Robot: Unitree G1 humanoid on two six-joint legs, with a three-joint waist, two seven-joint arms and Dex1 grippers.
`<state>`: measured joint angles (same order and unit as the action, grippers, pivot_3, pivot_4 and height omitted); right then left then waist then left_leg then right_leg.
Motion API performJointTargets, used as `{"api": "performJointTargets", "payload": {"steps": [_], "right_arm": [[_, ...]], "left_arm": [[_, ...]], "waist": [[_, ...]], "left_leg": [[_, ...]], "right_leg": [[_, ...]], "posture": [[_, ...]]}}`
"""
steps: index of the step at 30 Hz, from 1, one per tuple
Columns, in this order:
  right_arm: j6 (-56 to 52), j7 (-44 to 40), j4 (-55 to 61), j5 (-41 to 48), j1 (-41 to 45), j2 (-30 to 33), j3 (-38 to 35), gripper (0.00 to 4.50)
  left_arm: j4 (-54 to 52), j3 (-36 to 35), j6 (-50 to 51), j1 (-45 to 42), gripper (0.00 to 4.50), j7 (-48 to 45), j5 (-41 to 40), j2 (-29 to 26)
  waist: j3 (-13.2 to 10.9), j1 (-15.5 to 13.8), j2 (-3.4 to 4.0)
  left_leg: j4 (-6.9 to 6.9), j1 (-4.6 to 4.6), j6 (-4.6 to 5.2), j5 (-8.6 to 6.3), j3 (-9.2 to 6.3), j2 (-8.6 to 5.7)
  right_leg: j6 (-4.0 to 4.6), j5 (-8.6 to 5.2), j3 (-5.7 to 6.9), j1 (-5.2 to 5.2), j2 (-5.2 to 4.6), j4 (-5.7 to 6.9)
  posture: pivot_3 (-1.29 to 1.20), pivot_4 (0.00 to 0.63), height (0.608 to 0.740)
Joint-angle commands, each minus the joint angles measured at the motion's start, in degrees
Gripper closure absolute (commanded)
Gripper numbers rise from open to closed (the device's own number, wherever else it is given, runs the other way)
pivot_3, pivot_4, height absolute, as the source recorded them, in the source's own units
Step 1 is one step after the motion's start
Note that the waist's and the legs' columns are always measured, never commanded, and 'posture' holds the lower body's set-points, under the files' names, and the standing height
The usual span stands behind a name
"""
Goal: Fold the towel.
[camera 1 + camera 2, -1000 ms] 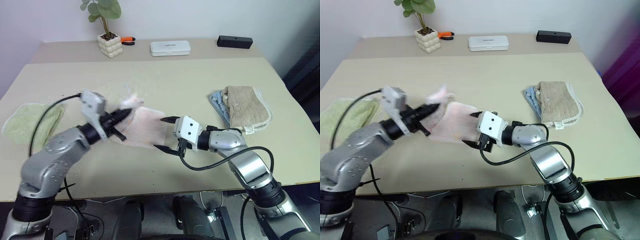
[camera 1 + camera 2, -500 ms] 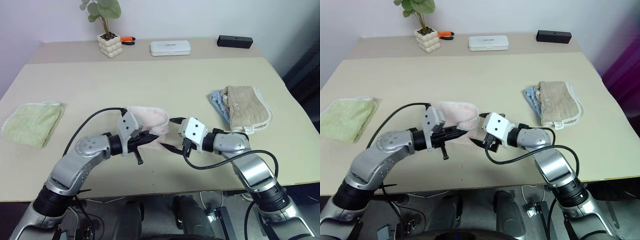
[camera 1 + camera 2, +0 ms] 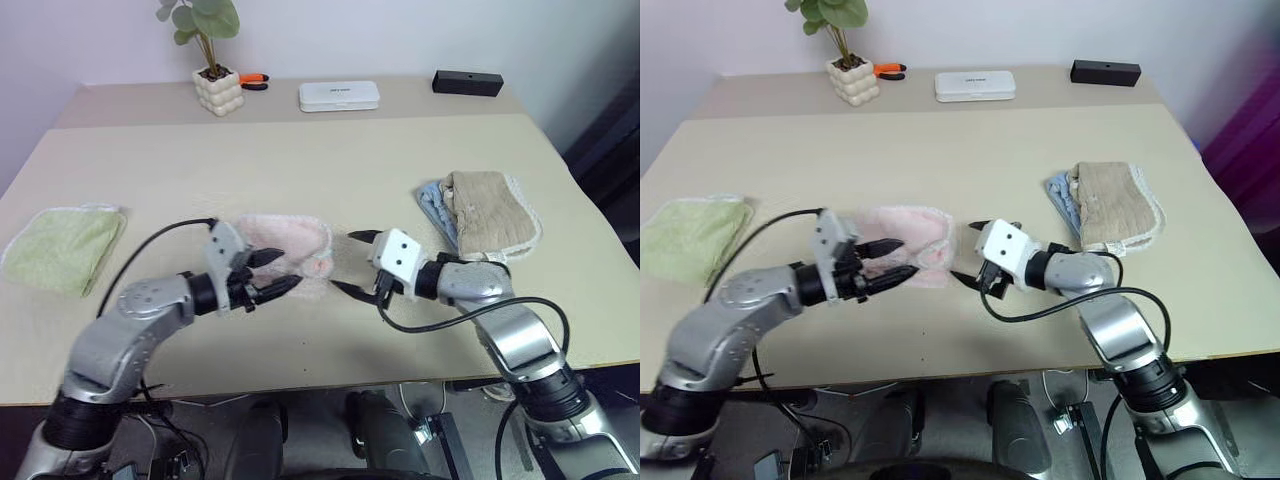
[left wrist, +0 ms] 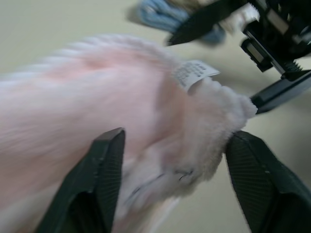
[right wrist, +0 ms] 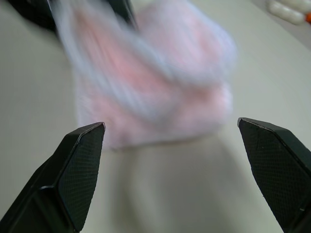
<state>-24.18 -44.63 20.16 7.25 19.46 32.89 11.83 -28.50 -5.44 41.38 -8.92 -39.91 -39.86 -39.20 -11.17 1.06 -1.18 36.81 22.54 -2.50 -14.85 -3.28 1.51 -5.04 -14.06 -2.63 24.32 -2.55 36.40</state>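
The towel (image 3: pixel 288 250) before me is fluffy pink terry with a small paper-like label; my table (image 3: pixel 330 170) looks smooth, matt beige; my fingers (image 4: pixel 104 179) are matt, finely textured black

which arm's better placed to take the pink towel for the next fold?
Probably left. The left gripper is open right at the pink towel, its fingers straddling the folded edge. The right gripper is open too, but sits beside the towel, apart from it.

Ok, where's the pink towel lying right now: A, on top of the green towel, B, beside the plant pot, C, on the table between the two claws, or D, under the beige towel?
C: the pink towel lies folded on the table between the left claw and the right claw.
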Motion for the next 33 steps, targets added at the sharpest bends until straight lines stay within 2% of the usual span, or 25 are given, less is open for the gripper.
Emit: {"api": "performJointTargets", "payload": {"steps": [1, 2, 4, 7, 8, 9, 10, 14, 18, 21, 24, 27, 33], "right_arm": [[-1.54, -1.63, 2.81, 3.55, 0.70, 0.85, -3.11, 0.53], [-2.20, -1.98, 3.04, 4.35, 1.04, 0.96, -3.64, 0.83], [-3.47, -2.31, 3.27, 5.85, 2.19, 0.92, -4.60, 1.72], [-4.66, -2.02, 3.13, 7.24, 4.32, 0.23, -5.22, 3.25], [-4.90, -1.90, 3.09, 7.50, 4.69, 0.10, -5.28, 3.90], [-5.16, -1.83, 3.10, 7.89, 5.10, -0.14, -5.31, 4.26], [-5.02, -1.40, 3.02, 7.76, 5.83, -0.63, -4.95, 4.39], [-6.46, 1.09, 2.43, 9.16, 9.29, -4.51, -4.63, 4.39], [-9.54, 3.92, 1.58, 9.74, 12.36, -9.57, -2.43, 4.39], [-10.35, 6.94, -3.28, 7.83, 14.95, -14.60, 0.97, 4.39], [-8.90, 8.24, -10.05, 4.93, 14.40, -18.18, 5.64, 4.39], [-6.82, 8.73, -15.70, 1.74, 12.47, -19.08, 9.09, 4.39], [-4.04, 10.53, -22.23, -3.24, 8.55, -17.98, 11.08, 4.39]], "left_arm": [[-3.20, -9.43, 2.56, 1.46, 1.55, -1.05, -7.85, -2.14], [-2.79, -11.88, 2.97, 1.47, 1.82, -0.12, -9.36, -2.15], [-1.81, -14.55, 3.80, 1.03, 2.52, 1.44, -10.48, -2.68], [-1.77, -15.11, 4.69, 1.04, 4.07, 2.31, -10.75, -3.54], [-1.84, -15.11, 4.89, 1.05, 4.50, 2.47, -10.92, -3.66], [-2.04, -14.79, 5.09, 1.14, 4.50, 2.44, -10.96, -3.84], [-1.96, -13.81, 3.90, 1.05, 4.50, 2.90, -9.21, -3.54], [1.68, -10.47, -2.68, -0.67, 4.50, 5.85, -0.30, -1.72], [5.19, -5.71, -6.72, -1.32, 4.50, 4.81, 5.32, -0.67], [7.73, -1.65, -7.48, -3.27, 4.50, 4.57, 5.98, 3.31], [10.81, 4.40, -9.62, -3.84, 4.50, 4.26, 10.79, 6.02], [15.30, 8.50, -12.60, -3.81, 4.50, 4.38, 15.94, 7.20], [19.68, 11.15, -16.62, -1.33, 4.50, 3.24, 20.37, 8.90]], "waist": [[0.00, 0.00, 0.00], [-0.01, -0.02, 0.01], [-0.01, -0.04, 0.01], [0.00, -0.07, 0.01], [0.00, -0.09, 0.01], [-0.01, -0.09, 0.01], [0.00, -0.10, 0.01], [-0.01, -0.08, 0.01], [0.00, 0.04, 0.02], [0.00, -0.02, 0.02], [0.02, -0.16, 0.02], [0.02, -0.13, 0.02], [0.05, -0.02, 0.05]], "left_leg": [[0.00, 0.00, 0.00, 0.00, -0.01, 0.00], [0.00, -0.01, 0.00, 0.00, 0.00, 0.00], [0.01, -0.01, 0.00, 0.00, -0.01, 0.00], [0.06, -0.01, 0.00, 0.00, -0.01, 0.00], [0.07, -0.01, 0.00, 0.00, 0.00, -0.01], [0.07, -0.01, 0.00, 0.00, 0.00, -0.01], [0.06, -0.01, 0.00, 0.00, -0.01, -0.01], [0.06, -0.01, 0.00, 0.00, -0.01, -0.01], [0.05, -0.03, 0.00, 0.00, -0.01, 0.00], [0.04, -0.03, 0.00, 0.00, 0.00, 0.00], [0.08, 0.00, -0.01, 0.00, -0.02, -0.01], [0.07, -0.01, -0.01, 0.00, 0.01, -0.03], [0.07, -0.04, -0.01, 0.00, 0.01, -0.03]], "right_leg": [[0.00, 0.00, 0.00, 0.00, 0.00, 0.00], [0.01, 0.00, 0.00, 0.00, 0.00, 0.01], [0.02, -0.01, 0.00, -0.01, 0.01, 0.01], [0.02, -0.01, 0.00, -0.03, 0.00, 0.03], [0.03, -0.01, 0.00, -0.04, 0.00, 0.03], [0.03, -0.01, 0.00, -0.04, 0.00, 0.02], [0.03, -0.02, 0.00, -0.04, 0.01, 0.02], [0.03, -0.01, 0.01, -0.03, 0.01, 0.03], [-0.02, 0.03, 0.00, -0.02, 0.04, 0.07], [-0.03, 0.03, 0.00, -0.02, 0.01, 0.06], [-0.04, 0.04, 0.02, -0.02, 0.01, 0.09], [-0.06, 0.05, 0.01, -0.02, -0.01, 0.08], [-0.06, 0.05, 0.01, 0.00, 0.00, 0.15]], "posture": [[0.00, 0.150, 0.737], [0.00, 0.150, 0.737], [0.00, 0.150, 0.737], [0.00, 0.150, 0.737], [0.00, 0.150, 0.737], [0.00, 0.150, 0.737], [0.00, 0.150, 0.737], [0.00, 0.150, 0.737], [0.00, 0.150, 0.737], [0.00, 0.150, 0.737], [0.00, 0.150, 0.737], [0.00, 0.150, 0.737], [0.00, 0.150, 0.737]]}}
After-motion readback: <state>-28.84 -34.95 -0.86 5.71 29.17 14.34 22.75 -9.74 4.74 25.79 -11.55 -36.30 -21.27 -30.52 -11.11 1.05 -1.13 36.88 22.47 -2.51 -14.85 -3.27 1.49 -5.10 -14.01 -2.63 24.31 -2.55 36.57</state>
